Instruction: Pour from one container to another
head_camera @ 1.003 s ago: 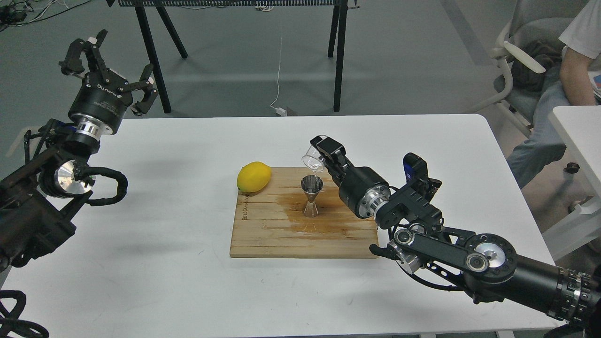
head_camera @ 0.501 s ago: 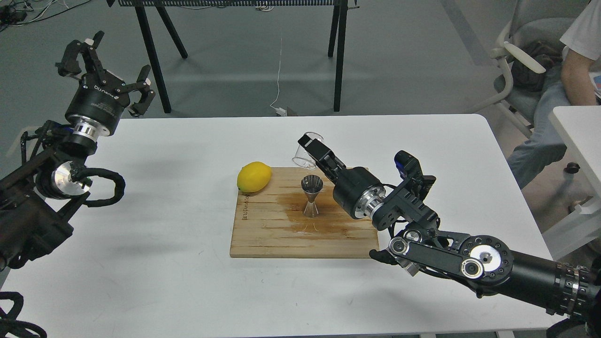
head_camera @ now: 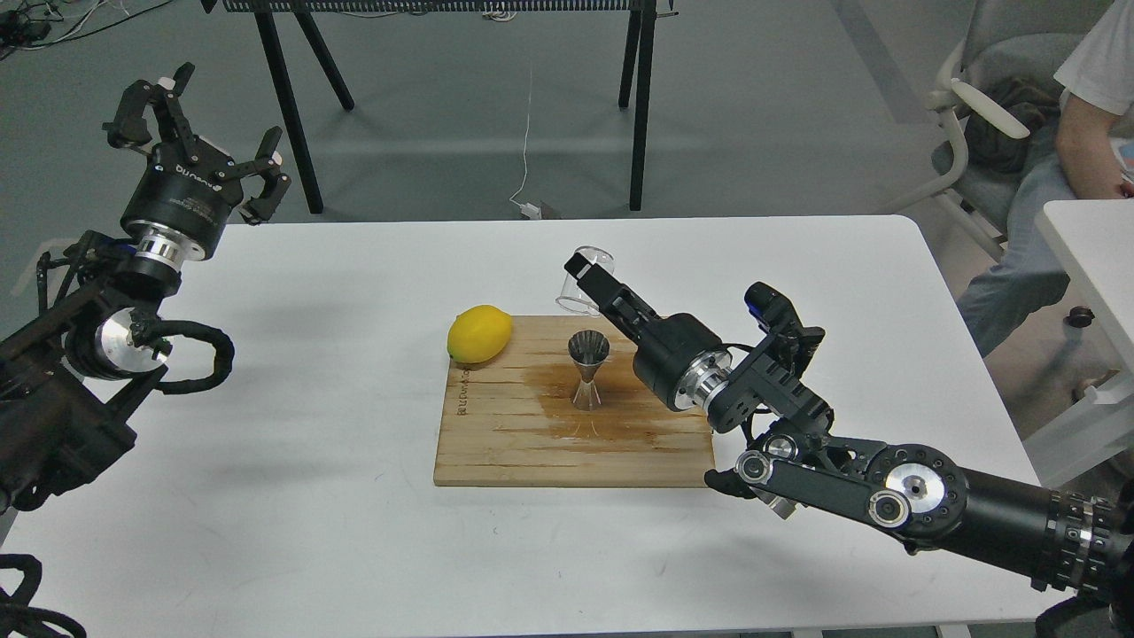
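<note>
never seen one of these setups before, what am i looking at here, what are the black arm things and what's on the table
The picture is taken from the robot's own head, looking forward and down at a white table. The two black jointed things are its arms. Each ends in a two-finger grasping tool.

The left tool is raised at the far left edge of the table, fingers spread, holding nothing.

The right tool grips a small clear glass cup, tipped on its side behind the steel jigger.

The jigger, a shiny hourglass-shaped measuring cup, stands upright on a wooden cutting board. The board has a dark wet-looking stain around the jigger. A yellow lemon rests at the board's far left corner.
</note>
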Controlling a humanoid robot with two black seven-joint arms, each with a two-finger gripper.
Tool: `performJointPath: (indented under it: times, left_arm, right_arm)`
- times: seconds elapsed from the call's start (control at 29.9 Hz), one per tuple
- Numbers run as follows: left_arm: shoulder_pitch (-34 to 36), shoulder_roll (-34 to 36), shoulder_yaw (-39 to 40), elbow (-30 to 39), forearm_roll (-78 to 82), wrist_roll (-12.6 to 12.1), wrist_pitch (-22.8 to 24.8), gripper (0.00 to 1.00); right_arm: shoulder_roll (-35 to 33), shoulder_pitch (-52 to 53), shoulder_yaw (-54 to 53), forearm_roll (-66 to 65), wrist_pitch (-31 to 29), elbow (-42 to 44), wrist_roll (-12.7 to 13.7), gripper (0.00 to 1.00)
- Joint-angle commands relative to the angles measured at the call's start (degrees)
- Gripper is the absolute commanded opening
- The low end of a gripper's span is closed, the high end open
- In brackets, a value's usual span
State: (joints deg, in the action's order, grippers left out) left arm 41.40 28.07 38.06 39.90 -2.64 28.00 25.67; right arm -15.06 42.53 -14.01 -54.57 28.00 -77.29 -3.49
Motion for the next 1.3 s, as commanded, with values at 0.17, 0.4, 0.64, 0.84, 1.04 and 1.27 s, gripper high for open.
performJointPath:
  times: [0.17,0.4,0.64,0.84,1.04,1.27]
  left_arm:
    - [0.0,-0.03,1.4,0.0,0.0,0.0,0.08,1.0]
    - [0.0,-0.12,1.58,0.09,-0.09,0.0,0.08,1.0]
    - [0.0,-1.08,2.02,0.62,-0.09,0.0,0.17,1.0]
    - [0.08,-1.88,2.11,0.62,-0.09,0.0,0.25,1.0]
    - [0.17,-1.53,2.02,0.53,-0.09,0.0,1.04,1.0]
    - [0.17,-1.17,1.67,0.53,0.09,0.0,1.92,1.0]
  right_arm:
    - [-5.15,-2.45,-7.15,17.72,0.0,-4.88,0.68,0.32]
    - [-8.32,-7.54,-19.01,31.43,-5.4,-5.06,1.91,0.33]
    - [-8.41,-18.17,-37.64,51.12,-14.11,-4.27,5.86,0.33]
    - [-7.53,-24.77,-49.35,68.35,-17.98,2.83,10.34,0.33]
    - [-6.21,-28.02,-50.94,80.39,-26.75,10.31,13.5,0.34]
    - [-3.05,-32.6,-52.87,83.57,-30.02,13.57,14.56,0.35]
